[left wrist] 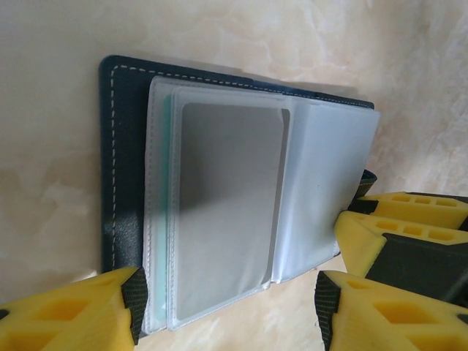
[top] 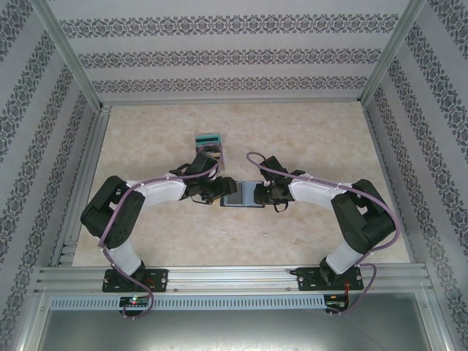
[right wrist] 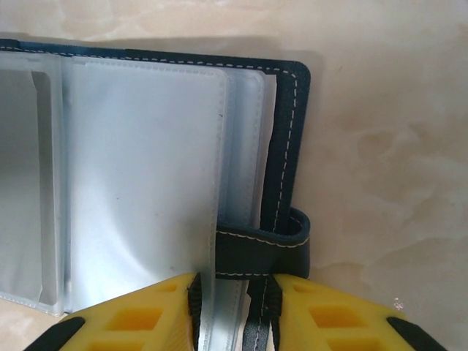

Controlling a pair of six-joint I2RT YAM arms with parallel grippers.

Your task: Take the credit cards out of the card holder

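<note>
The card holder (top: 241, 195) lies open and flat on the table between both grippers. In the left wrist view its navy cover (left wrist: 121, 161) frames pale clear sleeves, and a grey credit card (left wrist: 227, 212) sits inside the top sleeve. A teal edge (left wrist: 164, 219) shows in the sleeve beneath. My left gripper (left wrist: 227, 311) is open, its fingers straddling the near edge of the left half. My right gripper (right wrist: 232, 300) is partly open at the card holder's right edge, straddling sleeves and cover just below the snap tab (right wrist: 259, 252).
A tan box with a teal top (top: 208, 140) stands just behind the left arm's wrist. Metal frame rails (top: 234, 276) border the beige table. The right gripper's yellow fingers (left wrist: 409, 227) crowd the right side of the left wrist view.
</note>
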